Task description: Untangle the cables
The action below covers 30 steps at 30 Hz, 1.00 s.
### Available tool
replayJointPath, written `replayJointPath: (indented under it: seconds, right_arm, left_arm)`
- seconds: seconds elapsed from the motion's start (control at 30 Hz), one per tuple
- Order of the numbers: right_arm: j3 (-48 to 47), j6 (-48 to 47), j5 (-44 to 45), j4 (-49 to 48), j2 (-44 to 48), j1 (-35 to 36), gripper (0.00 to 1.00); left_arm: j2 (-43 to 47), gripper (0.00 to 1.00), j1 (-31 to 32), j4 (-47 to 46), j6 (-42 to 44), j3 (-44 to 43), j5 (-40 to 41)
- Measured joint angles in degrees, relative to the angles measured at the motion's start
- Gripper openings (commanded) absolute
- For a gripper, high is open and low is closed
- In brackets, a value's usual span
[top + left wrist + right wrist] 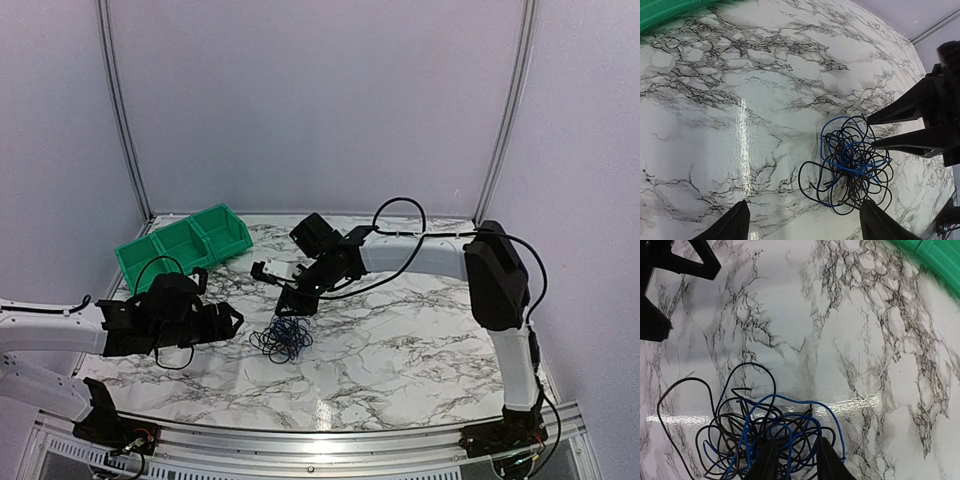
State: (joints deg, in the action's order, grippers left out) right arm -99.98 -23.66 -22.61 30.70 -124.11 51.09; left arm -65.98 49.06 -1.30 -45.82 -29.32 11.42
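Note:
The cables (283, 340) are a small knot of thin black and blue wires lying on the marble table. My left gripper (232, 322) is just left of the knot, open wide and empty. In the left wrist view (807, 222) the knot (852, 162) lies ahead of it, nearer its right finger (880, 225). My right gripper (295, 303) hangs over the knot's far edge with its jaws a little apart. In the right wrist view (796, 460) strands of the knot (755, 435) lie between and beneath its fingertips (765, 462). It grips nothing that I can see.
A green bin (185, 245) with compartments stands at the back left, its edge also showing in the left wrist view (670, 12) and the right wrist view (930, 260). White walls enclose the table. The arms' own thick black cables loop above the right arm (400, 215).

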Motion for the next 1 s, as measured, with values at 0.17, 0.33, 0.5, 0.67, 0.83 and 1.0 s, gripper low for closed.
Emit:
replayJointPath:
  seconds: [0.17, 0.33, 0.5, 0.67, 0.83, 1.0]
  right_arm:
    - [-1.6, 2.93, 1.75, 1.29, -3.69, -0.26, 0.26]
    - [-1.99, 4.79, 2.84, 1.86, -3.96, -0.39, 0.22]
    - [-2.58, 6.12, 3.17, 1.97, -3.96, -0.57, 0.29]
    - [-2.93, 6.56, 4.48, 1.99, -3.91, -0.59, 0.3]
    - [-3.8, 7.3, 6.01, 1.99, -3.87, -0.76, 0.39]
    - [-3.8, 8.04, 7.17, 1.99, -3.87, -1.44, 0.37]
  left_arm:
    - [1.14, 0.78, -0.02, -1.07, -0.35, 0.57, 0.04]
    - [1.18, 0.78, -0.04, -1.9, -0.7, 1.05, 0.0]
    - [0.42, 0.78, -0.04, -3.15, -1.22, 1.4, -0.2]
    - [-0.76, 0.78, -0.04, -4.44, -1.31, 1.4, -0.85]
    - [-0.87, 0.78, -0.04, -6.16, -1.07, 1.4, -1.97]
    - [-0.85, 0.78, -0.04, -7.02, -0.81, 1.44, -2.21]
